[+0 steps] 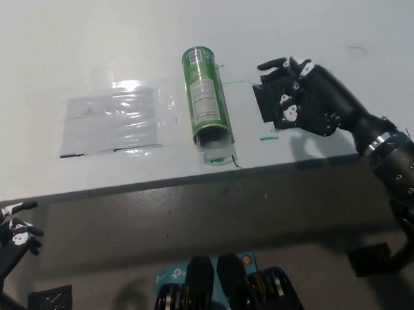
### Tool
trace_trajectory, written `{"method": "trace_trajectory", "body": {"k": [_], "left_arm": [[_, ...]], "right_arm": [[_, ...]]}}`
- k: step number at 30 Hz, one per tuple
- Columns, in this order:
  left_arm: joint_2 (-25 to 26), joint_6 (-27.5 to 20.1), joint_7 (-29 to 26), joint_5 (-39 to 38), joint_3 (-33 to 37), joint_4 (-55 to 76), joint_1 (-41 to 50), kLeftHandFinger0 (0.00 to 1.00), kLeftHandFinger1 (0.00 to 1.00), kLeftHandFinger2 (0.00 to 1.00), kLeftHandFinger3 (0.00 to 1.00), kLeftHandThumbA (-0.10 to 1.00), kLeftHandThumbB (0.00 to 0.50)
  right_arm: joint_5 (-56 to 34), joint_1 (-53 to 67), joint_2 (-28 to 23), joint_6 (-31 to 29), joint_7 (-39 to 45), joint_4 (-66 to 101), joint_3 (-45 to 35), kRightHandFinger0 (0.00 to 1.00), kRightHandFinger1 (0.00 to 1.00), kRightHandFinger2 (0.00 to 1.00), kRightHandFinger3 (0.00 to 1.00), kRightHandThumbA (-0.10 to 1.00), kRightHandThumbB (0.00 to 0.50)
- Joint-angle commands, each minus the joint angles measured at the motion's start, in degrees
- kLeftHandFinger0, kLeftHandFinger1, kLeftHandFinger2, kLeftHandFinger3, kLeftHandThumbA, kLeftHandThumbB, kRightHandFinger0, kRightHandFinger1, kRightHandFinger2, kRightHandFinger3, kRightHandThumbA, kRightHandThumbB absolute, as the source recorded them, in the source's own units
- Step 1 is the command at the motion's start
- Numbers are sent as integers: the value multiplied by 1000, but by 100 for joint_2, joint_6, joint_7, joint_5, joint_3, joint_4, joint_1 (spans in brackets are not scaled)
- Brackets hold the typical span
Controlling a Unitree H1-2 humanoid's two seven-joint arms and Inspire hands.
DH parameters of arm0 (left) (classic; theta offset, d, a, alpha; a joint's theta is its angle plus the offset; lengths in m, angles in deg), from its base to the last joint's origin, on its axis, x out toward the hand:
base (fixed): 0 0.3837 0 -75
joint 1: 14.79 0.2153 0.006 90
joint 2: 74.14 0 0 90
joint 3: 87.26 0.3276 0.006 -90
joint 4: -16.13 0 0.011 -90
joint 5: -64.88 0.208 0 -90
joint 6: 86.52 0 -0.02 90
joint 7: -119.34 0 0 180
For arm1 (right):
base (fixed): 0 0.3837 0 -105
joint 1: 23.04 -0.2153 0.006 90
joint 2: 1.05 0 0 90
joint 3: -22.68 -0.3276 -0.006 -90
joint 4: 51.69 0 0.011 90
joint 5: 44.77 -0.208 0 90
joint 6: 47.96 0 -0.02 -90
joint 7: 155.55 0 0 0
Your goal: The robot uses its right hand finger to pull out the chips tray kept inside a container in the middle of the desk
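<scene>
The green container lies on its side in the middle of the white surface, its open mouth with the clear chips tray at the near edge. The black right robot hand hovers to its right, apart from it, fingers spread and empty, over a black patch. The black-and-white left robot hand rests at the lower left below the surface, fingers apart.
</scene>
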Motion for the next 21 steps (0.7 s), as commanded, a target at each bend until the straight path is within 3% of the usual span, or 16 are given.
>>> {"method": "trace_trajectory", "body": {"k": [1, 2, 3, 5, 7, 12, 16, 21], "left_arm": [[200, 20, 83, -41, -56, 242, -109, 329, 320, 358, 648, -46, 99], [221, 35, 86, -31, -50, 234, -143, 333, 322, 363, 651, -53, 92], [222, 38, 89, -41, -54, 215, -152, 336, 327, 368, 648, -51, 99], [229, -42, 136, -90, -61, 165, -157, 345, 331, 375, 646, -55, 94], [252, -3, 122, -90, -68, 184, -178, 349, 327, 365, 638, -52, 98], [273, 20, 91, -28, -40, 249, -150, 333, 322, 357, 663, -43, 89], [283, 25, 178, -142, -39, 230, -168, 339, 321, 354, 649, -59, 86], [284, 34, 173, -110, -37, 247, -161, 338, 329, 358, 665, -47, 91]], "right_arm": [[266, -380, -63, -520, 221, -174, 114, 207, 167, 677, 779, -100, 260], [326, -418, -53, -566, 287, -296, 207, 403, 277, 675, 773, -100, 239], [424, -449, -71, -624, 333, -369, 297, 393, 267, 674, 768, -100, 231], [654, -488, -92, -785, 327, -481, 456, 243, 199, 669, 756, -100, 235], [686, -553, -77, -973, 321, -623, 524, 191, 154, 663, 752, -100, 237], [816, -574, -19, -1092, 426, -817, 729, 253, 163, 690, 751, -100, 238], [1086, -631, 82, -1243, 360, -1031, 898, 155, 142, 707, 764, -100, 239], [1103, -679, 226, -1472, 335, -1304, 938, 146, 130, 710, 782, -100, 237]]}}
